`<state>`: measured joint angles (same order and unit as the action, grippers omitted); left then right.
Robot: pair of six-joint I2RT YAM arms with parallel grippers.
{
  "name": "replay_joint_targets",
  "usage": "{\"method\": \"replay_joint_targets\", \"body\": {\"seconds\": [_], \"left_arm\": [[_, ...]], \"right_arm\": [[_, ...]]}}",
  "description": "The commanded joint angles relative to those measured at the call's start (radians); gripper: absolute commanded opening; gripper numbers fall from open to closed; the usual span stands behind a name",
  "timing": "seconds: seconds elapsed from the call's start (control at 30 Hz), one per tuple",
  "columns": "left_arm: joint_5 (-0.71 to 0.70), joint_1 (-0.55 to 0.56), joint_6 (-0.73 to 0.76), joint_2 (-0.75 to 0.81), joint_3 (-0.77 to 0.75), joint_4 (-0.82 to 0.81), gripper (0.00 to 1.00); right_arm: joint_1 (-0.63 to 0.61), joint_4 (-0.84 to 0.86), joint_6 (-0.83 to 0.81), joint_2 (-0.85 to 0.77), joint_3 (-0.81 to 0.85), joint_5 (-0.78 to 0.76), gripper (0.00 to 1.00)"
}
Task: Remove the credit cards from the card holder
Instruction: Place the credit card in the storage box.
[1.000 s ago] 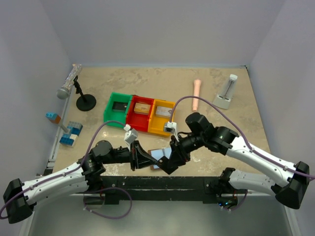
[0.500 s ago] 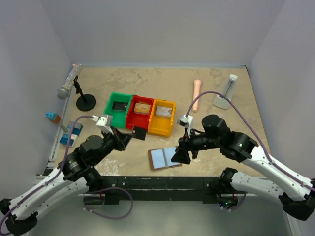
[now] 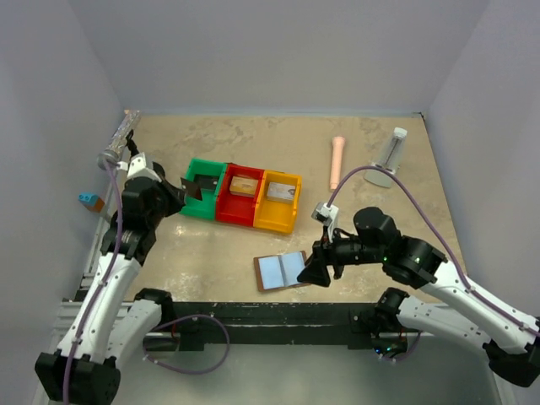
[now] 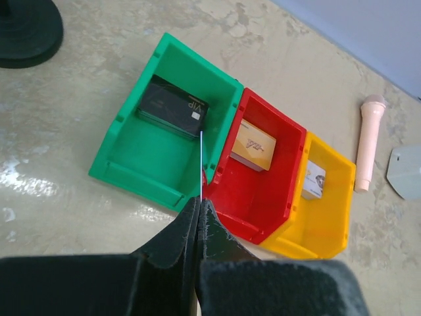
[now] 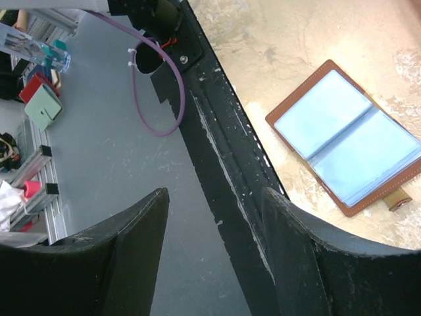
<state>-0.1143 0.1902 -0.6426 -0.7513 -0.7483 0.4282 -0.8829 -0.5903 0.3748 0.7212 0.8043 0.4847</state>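
Progress: nearly done, by my read. Left tool (image 4: 200, 203) clamps a dark card (image 3: 196, 187) over green bin (image 4: 112, 155) at 10 o'clock. Green bin, red bin (image 4: 258, 197) and yellow bin (image 4: 316, 224) each hold a stack of cards. Card holder (image 3: 281, 271) lies open at 6 o'clock and its pockets look empty. Right tool (image 5: 214, 194) gapes, empty, at the holder's 3 o'clock. Beige stone-look worktop (image 3: 253, 143), pale grey walls (image 3: 270, 51).

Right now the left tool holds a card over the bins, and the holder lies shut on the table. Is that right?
Not quite: the holder lies open, its pale blue inside facing up, as the right wrist view shows. Otherwise it stands: the left tool holds a card over the bins, and the holder lies on the table.
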Motion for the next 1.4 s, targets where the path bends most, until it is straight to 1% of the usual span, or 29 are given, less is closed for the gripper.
{"method": "replay_joint_targets", "body": {"seconds": [0.0, 0.07, 0.23, 0.4, 0.6, 0.73, 0.93, 1.1, 1.17, 1.37], "left_arm": [[0.315, -0.095, 0.046, -0.103, -0.020, -0.202, 0.00], [0.352, -0.101, 0.070, -0.132, -0.017, -0.270, 0.00], [0.445, -0.156, 0.116, -0.236, -0.037, -0.341, 0.00], [0.398, -0.179, 0.214, -0.309, -0.069, -0.318, 0.00], [0.381, -0.190, 0.267, -0.365, -0.071, -0.353, 0.00], [0.378, -0.190, 0.302, -0.437, -0.092, -0.350, 0.00], [0.363, -0.190, 0.302, -0.525, -0.098, -0.361, 0.00], [0.372, -0.190, 0.290, -0.575, -0.103, -0.411, 0.00], [0.380, -0.190, 0.290, -0.592, -0.103, -0.466, 0.00], [0.378, -0.190, 0.294, -0.658, -0.118, -0.483, 0.00]], "right_arm": [[0.001, 0.075, 0.018, 0.003, -0.014, 0.022, 0.62], [0.001, 0.079, 0.010, 0.010, -0.019, 0.031, 0.62], [0.001, 0.090, -0.002, 0.037, -0.025, 0.046, 0.62], [0.001, 0.092, -0.008, 0.044, -0.022, 0.064, 0.61], [0.001, 0.087, -0.007, 0.043, -0.020, 0.080, 0.62], [0.002, 0.092, -0.001, 0.049, -0.025, 0.091, 0.61], [0.001, 0.101, 0.006, 0.053, -0.034, 0.094, 0.61], [0.001, 0.119, 0.012, 0.063, -0.047, 0.095, 0.61], [0.001, 0.122, 0.015, 0.066, -0.051, 0.097, 0.61], [0.001, 0.145, 0.029, 0.076, -0.070, 0.100, 0.61]]}}
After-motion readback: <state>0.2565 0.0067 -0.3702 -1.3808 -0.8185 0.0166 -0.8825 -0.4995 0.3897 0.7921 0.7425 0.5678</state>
